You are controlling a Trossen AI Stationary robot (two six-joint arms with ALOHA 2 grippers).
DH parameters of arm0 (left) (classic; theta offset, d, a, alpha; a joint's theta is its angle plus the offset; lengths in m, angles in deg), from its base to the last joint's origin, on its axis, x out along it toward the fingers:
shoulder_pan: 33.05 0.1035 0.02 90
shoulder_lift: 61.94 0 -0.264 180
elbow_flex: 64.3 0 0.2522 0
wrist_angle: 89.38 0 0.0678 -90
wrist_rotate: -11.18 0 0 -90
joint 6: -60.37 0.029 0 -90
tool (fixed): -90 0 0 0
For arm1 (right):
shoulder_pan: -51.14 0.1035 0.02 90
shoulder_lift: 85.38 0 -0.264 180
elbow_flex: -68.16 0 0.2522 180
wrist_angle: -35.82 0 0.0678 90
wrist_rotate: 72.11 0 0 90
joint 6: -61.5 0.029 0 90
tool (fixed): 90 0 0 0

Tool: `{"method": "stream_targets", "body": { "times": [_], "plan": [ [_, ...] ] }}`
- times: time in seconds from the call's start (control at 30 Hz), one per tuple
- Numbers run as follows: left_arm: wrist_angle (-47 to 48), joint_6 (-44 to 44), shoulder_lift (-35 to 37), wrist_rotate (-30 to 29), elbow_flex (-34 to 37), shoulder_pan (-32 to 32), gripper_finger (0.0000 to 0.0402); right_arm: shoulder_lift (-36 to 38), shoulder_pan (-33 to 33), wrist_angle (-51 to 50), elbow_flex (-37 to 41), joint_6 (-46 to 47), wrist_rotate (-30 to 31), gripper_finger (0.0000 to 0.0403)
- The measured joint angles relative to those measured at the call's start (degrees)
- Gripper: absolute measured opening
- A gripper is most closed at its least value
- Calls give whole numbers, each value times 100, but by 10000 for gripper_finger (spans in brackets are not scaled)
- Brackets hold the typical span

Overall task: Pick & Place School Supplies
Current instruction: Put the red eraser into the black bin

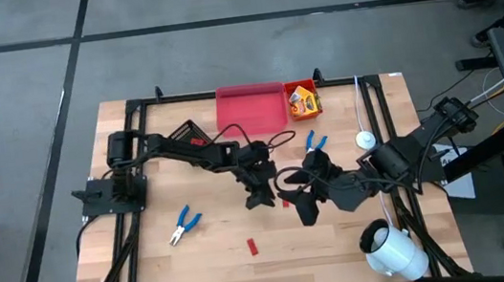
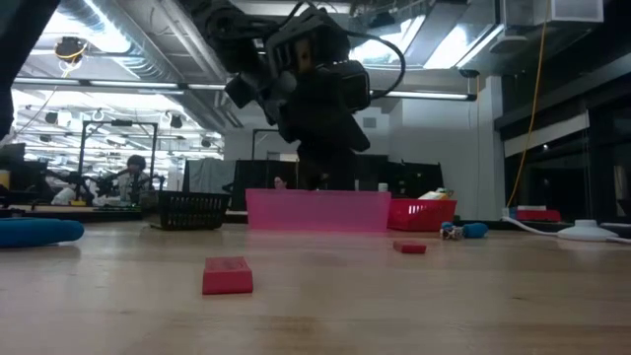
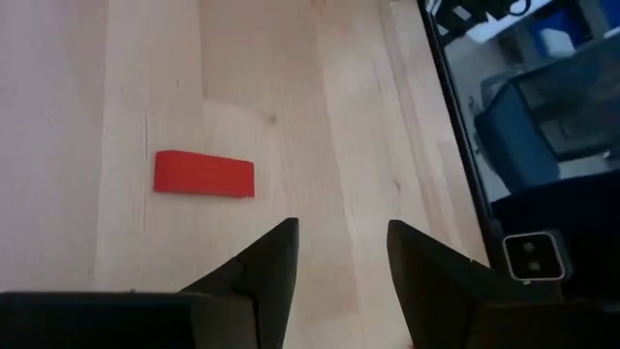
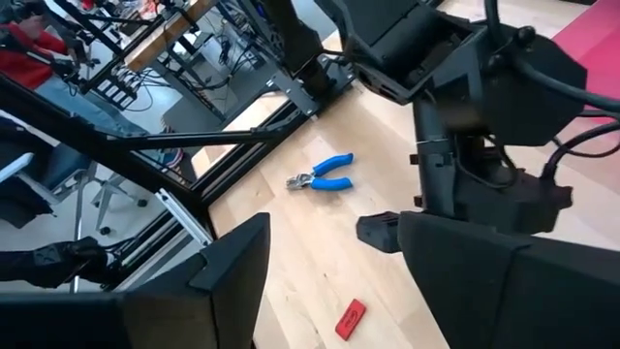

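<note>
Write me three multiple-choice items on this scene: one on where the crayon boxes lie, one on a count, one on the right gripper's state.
1. Where do the crayon boxes lie?
A. in the pink bin
B. on bare wood
C. in the orange-red bin

2. How many blue-handled pliers show in the high view?
A. one
B. two
C. four

3. How is the right gripper?
A. open, nothing between its fingers
B. shut on pliers
C. shut on a crayon box

Key: 1 C, the yellow-and-green boxes sit inside that bin; 2 B, a second pair lies nearer the bins; 3 A, its wrist view shows bare wood between the spread fingers.
</note>
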State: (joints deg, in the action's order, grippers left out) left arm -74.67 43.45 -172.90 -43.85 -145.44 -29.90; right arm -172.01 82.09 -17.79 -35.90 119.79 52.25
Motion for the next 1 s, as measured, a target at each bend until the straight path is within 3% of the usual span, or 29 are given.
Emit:
{"method": "stream_targets", "body": {
  "times": [0.3,0.43,0.5,0.63,0.73,0.83,0.93,1.0],
  "plan": [
    [-81,-633,0,6,0,121,157,0,8,121,0,-249,80,224],
    [-134,38,104,-103,2,96,157,2,8,228,0,-340,-79,224],
    [211,488,384,-774,-1,107,157,-5,8,-69,-3,-121,-440,224],
    [1653,1619,1147,-3002,-7,242,157,-116,113,-1474,-3,750,-1280,224],
    [2441,1921,1728,-3133,-2,502,157,-262,155,-2368,0,1307,-1781,223],
    [3050,1838,2343,-3140,169,830,157,-479,93,-2398,204,1627,-2292,223],
    [3233,1448,2984,-3371,505,1081,157,-677,-203,-1480,761,1756,-3201,223],
    [3225,1152,3434,-3344,699,1168,157,-752,-450,-342,1170,1824,-3371,223]
  ]
}}
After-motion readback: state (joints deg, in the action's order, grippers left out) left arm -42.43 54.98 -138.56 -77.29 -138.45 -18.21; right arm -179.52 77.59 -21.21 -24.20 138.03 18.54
